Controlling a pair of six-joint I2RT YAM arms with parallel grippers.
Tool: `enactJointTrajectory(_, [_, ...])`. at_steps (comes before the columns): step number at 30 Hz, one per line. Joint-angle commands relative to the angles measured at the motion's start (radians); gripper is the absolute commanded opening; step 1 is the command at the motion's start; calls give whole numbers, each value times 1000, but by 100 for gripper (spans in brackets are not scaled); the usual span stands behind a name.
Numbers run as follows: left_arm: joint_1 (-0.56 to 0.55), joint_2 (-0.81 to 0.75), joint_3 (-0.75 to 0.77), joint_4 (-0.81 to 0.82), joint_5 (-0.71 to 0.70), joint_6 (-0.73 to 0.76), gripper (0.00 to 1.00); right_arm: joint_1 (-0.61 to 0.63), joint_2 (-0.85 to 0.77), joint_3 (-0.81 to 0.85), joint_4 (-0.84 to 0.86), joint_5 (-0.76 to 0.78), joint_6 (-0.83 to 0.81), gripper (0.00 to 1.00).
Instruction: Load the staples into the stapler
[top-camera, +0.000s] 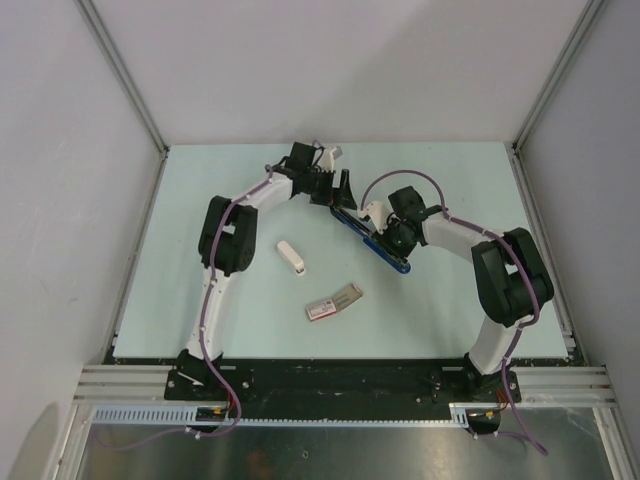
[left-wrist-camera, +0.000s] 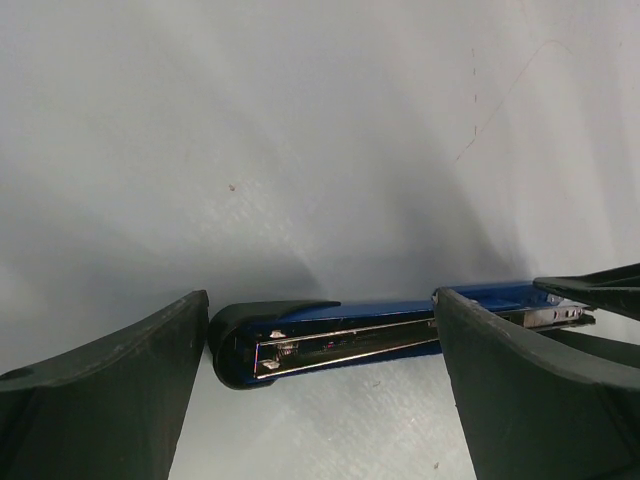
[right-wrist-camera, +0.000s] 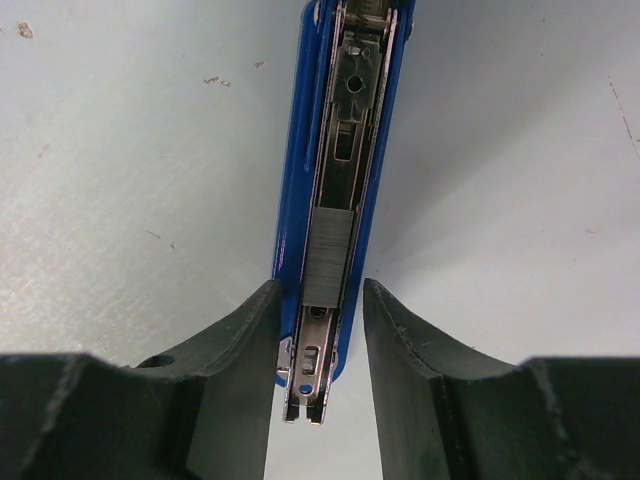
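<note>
The blue stapler (top-camera: 372, 243) lies opened out on the table between the two arms. In the right wrist view its metal channel (right-wrist-camera: 335, 150) faces up, with a short silvery strip of staples (right-wrist-camera: 328, 255) lying in it. My right gripper (right-wrist-camera: 320, 285) straddles the channel's near end: the left finger is against the blue side and a narrow gap shows at the right finger. My left gripper (left-wrist-camera: 320, 300) stands wide open around the stapler's black-capped end (left-wrist-camera: 290, 335), with the left finger right beside it and the right finger in front of the body. The pink-and-white staple box (top-camera: 333, 302) lies nearer the arms' bases.
A small white oblong object (top-camera: 291, 258) lies on the table left of the box. Grey walls and metal frame posts (top-camera: 120, 75) bound the pale table on three sides. Both arm bases sit at the near edge.
</note>
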Motion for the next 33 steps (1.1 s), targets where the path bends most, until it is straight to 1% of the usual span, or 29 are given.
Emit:
enactJointTrajectory(1, [-11,-80,-42,-5,-29,-55,100,-4,36,14,1,34,-8,43])
enactJointTrajectory(13, [-8,-135,-84,-5,-108,-34,99,-4,40,14,-1,31,-10,43])
enactJointTrajectory(24, [-10,-128,-66,-4,-16,-78,99,-5,44,13,-1,33,-9,43])
enactJointTrajectory(33, [-14,-165,-67,-4,28,-108,99,-4,54,14,-3,27,-10,42])
